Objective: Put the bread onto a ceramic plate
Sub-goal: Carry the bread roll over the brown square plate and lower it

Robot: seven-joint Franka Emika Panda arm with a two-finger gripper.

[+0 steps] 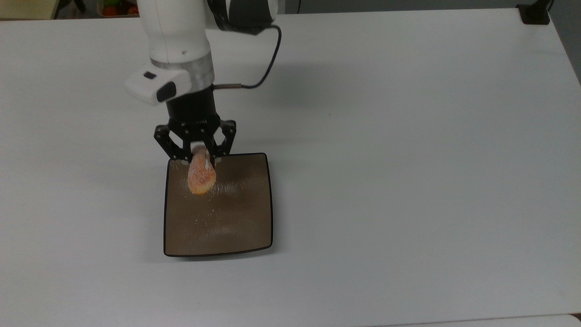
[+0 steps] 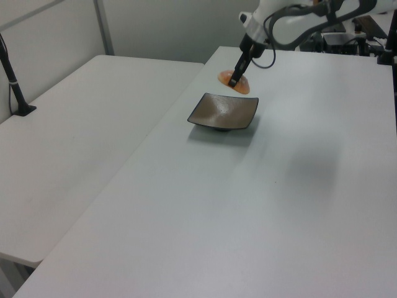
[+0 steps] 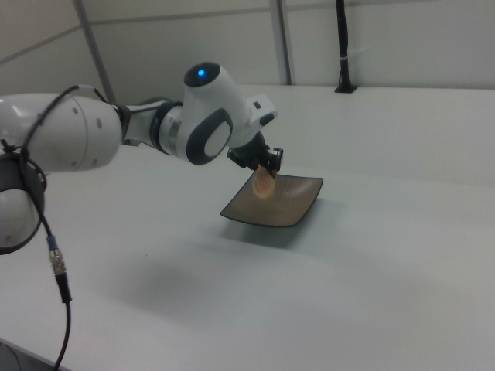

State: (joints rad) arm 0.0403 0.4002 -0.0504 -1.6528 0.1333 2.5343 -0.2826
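Hanging from the gripper [image 1: 198, 160], the bread [image 1: 201, 175] was over the plate [image 1: 236, 218], above the corner at the top view's upper left. Fingers [image 1: 212, 156] were closed on its upper end; the loaf pointed down toward the plate surface. Orange-brown crust, pale and sugary near the grip. In the left view the bread [image 2: 234, 79] showed against the plate's [image 2: 214, 115] far edge, below the gripper [image 2: 235, 75]. In the right view the bread [image 3: 264, 183] hung in front of the plate's [image 3: 290, 202] raised far-left part, under the gripper [image 3: 267, 165]. Whether it touched the plate could not be told from any view.

Plate was square, glossy brown, thin dark rim, corners turned up; a few pale crumbs lay on its middle. It sat flat on the white tabletop [image 1: 408, 159], toward the top view's left of centre.

Arm [image 1: 177, 36] was white with a black wrist section, reaching in from the top view's upper edge; a black cable [image 1: 271, 59] looped beside it. A second white tabletop [image 2: 80, 136] adjoined on the left view's left, with a black post [image 2: 13, 81] standing at its edge.
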